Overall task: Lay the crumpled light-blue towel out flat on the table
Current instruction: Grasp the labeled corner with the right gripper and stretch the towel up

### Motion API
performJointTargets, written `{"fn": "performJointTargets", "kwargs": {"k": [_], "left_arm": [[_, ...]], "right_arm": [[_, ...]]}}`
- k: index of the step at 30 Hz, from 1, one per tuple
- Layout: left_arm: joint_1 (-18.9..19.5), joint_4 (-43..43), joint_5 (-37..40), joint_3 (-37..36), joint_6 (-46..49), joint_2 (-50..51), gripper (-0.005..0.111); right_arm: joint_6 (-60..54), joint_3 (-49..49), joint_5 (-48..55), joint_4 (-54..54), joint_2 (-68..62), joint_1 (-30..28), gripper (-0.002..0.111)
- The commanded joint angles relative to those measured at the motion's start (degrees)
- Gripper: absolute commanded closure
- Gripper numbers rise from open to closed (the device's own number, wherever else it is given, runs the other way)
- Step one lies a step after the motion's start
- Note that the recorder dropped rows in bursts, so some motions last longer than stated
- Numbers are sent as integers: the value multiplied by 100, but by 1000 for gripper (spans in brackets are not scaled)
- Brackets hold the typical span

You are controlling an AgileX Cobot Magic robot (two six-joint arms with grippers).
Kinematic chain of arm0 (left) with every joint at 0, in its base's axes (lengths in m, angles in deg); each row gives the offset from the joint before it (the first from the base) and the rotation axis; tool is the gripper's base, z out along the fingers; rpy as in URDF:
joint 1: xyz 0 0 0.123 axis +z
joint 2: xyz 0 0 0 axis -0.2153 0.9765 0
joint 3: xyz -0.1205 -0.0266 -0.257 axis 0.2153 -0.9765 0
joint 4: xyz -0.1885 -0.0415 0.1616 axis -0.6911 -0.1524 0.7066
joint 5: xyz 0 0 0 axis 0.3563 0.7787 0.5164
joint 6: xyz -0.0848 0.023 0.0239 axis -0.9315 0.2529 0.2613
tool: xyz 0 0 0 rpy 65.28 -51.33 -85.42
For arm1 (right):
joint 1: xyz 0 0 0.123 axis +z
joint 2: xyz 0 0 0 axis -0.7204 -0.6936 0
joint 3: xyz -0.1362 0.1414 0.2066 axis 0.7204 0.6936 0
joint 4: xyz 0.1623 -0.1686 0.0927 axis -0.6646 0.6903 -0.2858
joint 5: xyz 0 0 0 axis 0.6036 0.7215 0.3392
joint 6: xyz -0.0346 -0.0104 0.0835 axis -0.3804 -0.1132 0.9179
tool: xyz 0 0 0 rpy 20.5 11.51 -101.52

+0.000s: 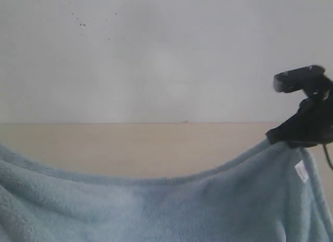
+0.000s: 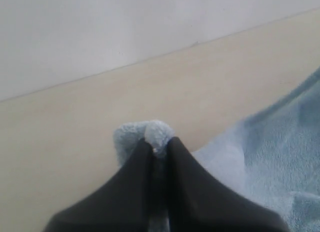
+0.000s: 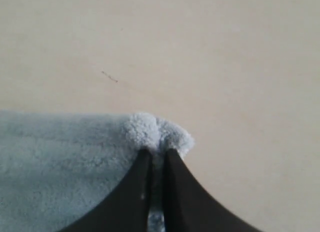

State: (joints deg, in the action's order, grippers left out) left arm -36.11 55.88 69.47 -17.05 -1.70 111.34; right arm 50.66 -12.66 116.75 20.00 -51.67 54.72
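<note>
Table (image 1: pixel 130 148) behind towel (image 1: pixel 156 211) | left gripper (image 2: pixel 159 143) clamped on towel corner | right gripper (image 3: pixel 159 151) clamped on towel corner

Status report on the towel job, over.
Left gripper shut on towel edge. Right gripper shut on a corner. Towel sags between them, not yet flat on table. Nothing else seen in the way.

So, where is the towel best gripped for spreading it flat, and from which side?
At two neighbouring corners, coming in from outside the hem. The towel is soft and sags in the middle, so probably only corner grips can stretch it. The left tool and right tool each pinch a tuft at its edge.
</note>
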Motion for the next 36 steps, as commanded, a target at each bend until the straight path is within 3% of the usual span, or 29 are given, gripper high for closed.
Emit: {"fn": "performJointTargets", "kwargs": {"k": [1, 5, 16, 27, 36], "left_arm": [[-8, 110, 481, -17, -248, -768, 100], [-8, 110, 764, -6, -316, -1514, 100], [-8, 71, 1801, 305, -181, -2794, 100], [-8, 48, 2699, 1028, 249, -2907, 100], [-8, 48, 2813, 1311, 538, -2907, 100]], "right_arm": [[50, 316, 404, 185, 1136, -381, 103], [173, 727, 718, 197, 2365, -615, 103], [505, 954, 1762, 542, 4627, -591, 103], [1403, 954, 2482, 1831, 6100, -335, 103], [1665, 436, 3024, 2377, 6802, -71, 103]]}}
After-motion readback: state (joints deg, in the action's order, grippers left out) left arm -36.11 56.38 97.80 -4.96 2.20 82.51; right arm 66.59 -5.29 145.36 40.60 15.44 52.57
